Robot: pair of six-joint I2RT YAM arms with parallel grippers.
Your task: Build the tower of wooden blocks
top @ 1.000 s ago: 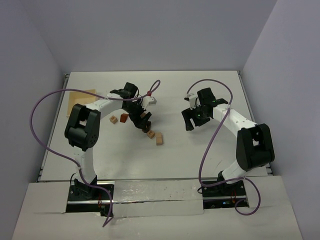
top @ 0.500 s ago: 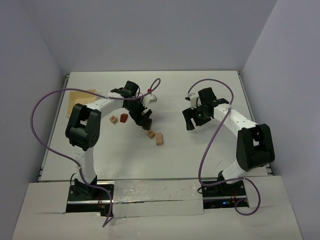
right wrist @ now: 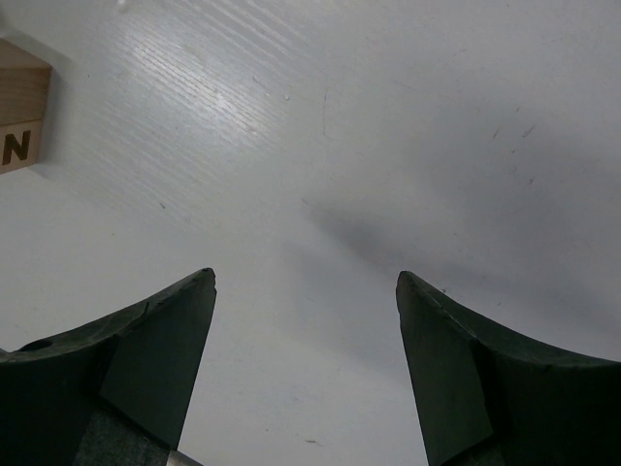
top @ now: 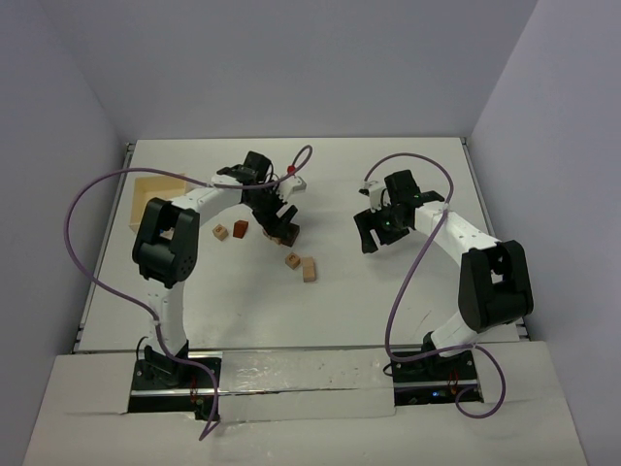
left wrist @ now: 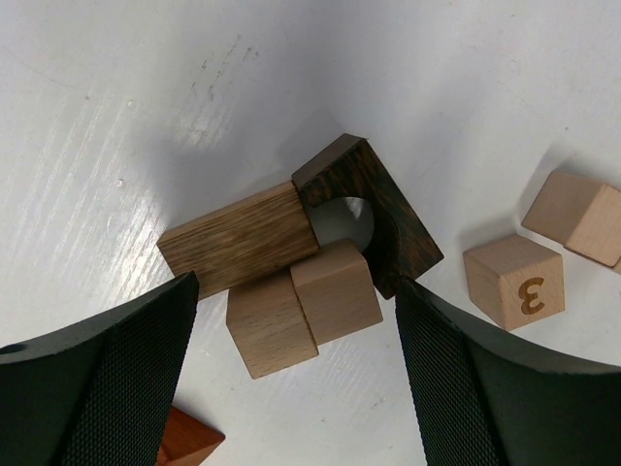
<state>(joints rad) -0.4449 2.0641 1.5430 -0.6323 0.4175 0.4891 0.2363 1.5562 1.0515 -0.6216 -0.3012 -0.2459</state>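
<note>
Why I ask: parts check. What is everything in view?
arch block: 1, dark brown, in the central cluster.
oblong block: 1, mid brown, against the arch block.
plain cubes: 2, pale tan, side by side, touching both.
cube marked 3: 1, pale tan, apart from the cluster.
pale block: 1, tan, beyond it.
tan block and red-brown block: 1 each, left of the cluster.
cube marked N: 1, pale, edge of right wrist view; maybe already counted.
tray: 1, pale wood, far left.
left gripper: 1, black, open over the cluster.
right gripper: 1, black, open, right of the blocks.

Robot lab, white table, plain walls
</note>
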